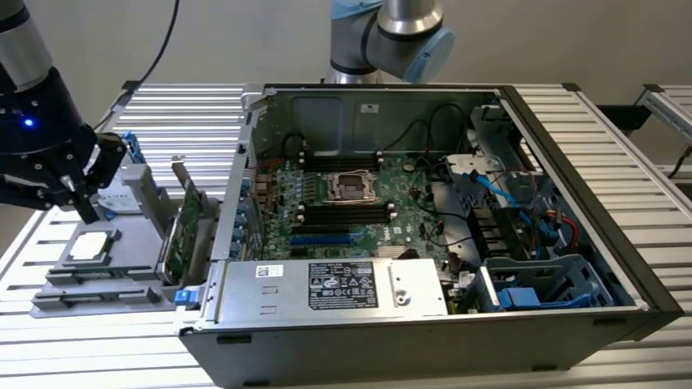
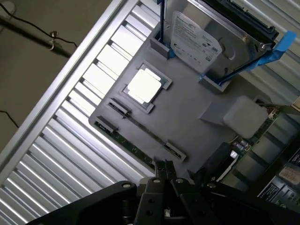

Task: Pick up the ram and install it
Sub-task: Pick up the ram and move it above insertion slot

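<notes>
We read the black two-finger gripper as pressed together with nothing pinched: the tips meet in the wrist view. It hangs tips-down over the grey plastic fixture tray, close above one end of the long thin green ram stick. That looks to us like an approach pose, not a grasp.

The ram is not yet lifted. It sits on edge in the outermost of the tray's two long slots, along the tray's border, so its top edge is exposed for a pinch from above. The parallel slot just beside it also holds a thin stick on edge between its end clips.

The rest of the tray holds each part in its own pocket, so positions are repeatable:
- The square silver processor chip lies flat in a recess, near the slots but apart from them.
- The silver hard drive with blue rails stands propped in its holders at the far end.
- In the exterior view the green expansion card stands upright on the tray side nearest the case.

The tray rests on the ribbed aluminium table, just beside the open dark-grey computer case. The case lies on its side with the panel off, so the green motherboard faces up. The black memory slots by the processor socket look unpopulated and reachable from straight above. The gripper is well apart from them, on the exterior view's left.
</notes>
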You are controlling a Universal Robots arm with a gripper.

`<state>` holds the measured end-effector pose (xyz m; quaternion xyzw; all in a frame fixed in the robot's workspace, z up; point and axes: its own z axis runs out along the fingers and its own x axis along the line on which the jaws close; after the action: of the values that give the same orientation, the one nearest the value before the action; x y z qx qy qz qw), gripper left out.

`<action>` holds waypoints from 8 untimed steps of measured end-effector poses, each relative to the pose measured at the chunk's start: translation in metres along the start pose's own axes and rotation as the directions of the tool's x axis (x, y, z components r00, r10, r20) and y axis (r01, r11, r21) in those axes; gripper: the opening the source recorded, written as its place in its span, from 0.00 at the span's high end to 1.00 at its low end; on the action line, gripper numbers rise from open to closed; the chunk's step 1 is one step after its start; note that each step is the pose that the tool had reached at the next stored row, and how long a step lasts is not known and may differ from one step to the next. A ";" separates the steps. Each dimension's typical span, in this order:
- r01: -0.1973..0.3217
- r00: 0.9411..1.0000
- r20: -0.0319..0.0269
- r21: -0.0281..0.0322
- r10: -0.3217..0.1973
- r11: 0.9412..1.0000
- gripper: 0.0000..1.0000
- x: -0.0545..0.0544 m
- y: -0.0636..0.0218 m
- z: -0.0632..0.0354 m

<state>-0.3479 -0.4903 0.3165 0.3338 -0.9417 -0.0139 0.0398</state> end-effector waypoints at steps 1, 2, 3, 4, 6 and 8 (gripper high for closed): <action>0.015 1.000 0.003 -0.001 -0.015 1.000 0.89 0.000 0.0000 0.0003; 0.031 1.000 0.006 -0.003 -0.031 1.000 0.89 0.000 -0.0001 0.0006; 0.047 0.999 0.009 -0.005 -0.047 0.999 0.89 0.000 -0.0001 0.0010; 0.064 0.998 0.011 -0.006 -0.064 0.998 0.89 0.000 -0.0001 0.0014; 0.101 0.995 0.011 -0.006 -0.101 0.995 0.89 0.000 -0.0002 0.0022; 0.137 0.991 0.009 -0.004 -0.137 0.991 0.89 0.000 -0.0003 0.0031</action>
<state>-0.3478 -0.4904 0.3133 0.3975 -0.9167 -0.0205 0.0355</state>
